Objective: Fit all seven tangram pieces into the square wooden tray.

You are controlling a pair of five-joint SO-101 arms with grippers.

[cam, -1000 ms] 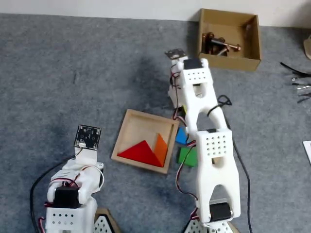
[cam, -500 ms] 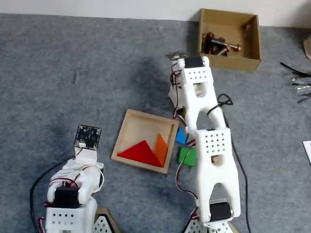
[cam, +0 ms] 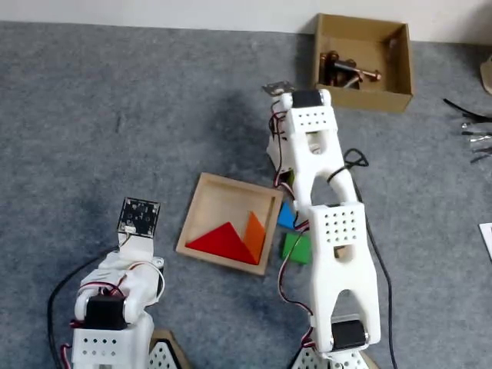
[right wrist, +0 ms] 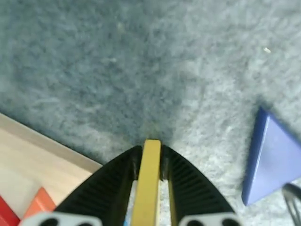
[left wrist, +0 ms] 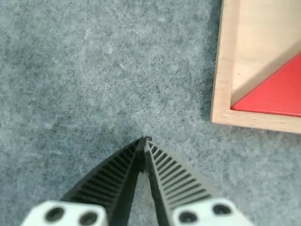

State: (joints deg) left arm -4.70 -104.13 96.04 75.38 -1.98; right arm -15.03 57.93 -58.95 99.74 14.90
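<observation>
1. Left pincer (left wrist: 143,141): fingers shut tip to tip, holding nothing. It hangs over the grey counter (cam: 115,115), just off the tray's 7 o'clock corner.
2. Square wooden tray (cam: 191,211): mid-counter, turned slightly so its far corner points to about 12 o'clock. The half toward 12 o'clock is bare wood.
3. Red triangle (cam: 223,240): flat in the tray, long side along the 6 o'clock rim, apex pointing to 12 o'clock.
4. Orange parallelogram (cam: 254,231): flat in the tray, touching the red one, long axis running 12 to 6 along the 3 o'clock rim.
5. Right pincer (right wrist: 151,143): narrow, clamped on a yellow piece (right wrist: 148,183), just outside the tray's 1 o'clock corner.
   - The piece stands on edge, its long axis in line with the fingers.
   - Likely handling: lift it over the rim, carry it toward 9 o'clock over the bare wood, tip it flat, and release it low.
6. Blue piece (cam: 287,216) and green piece (cam: 296,247): on the counter beside the 3 o'clock rim, not yet placed.
</observation>
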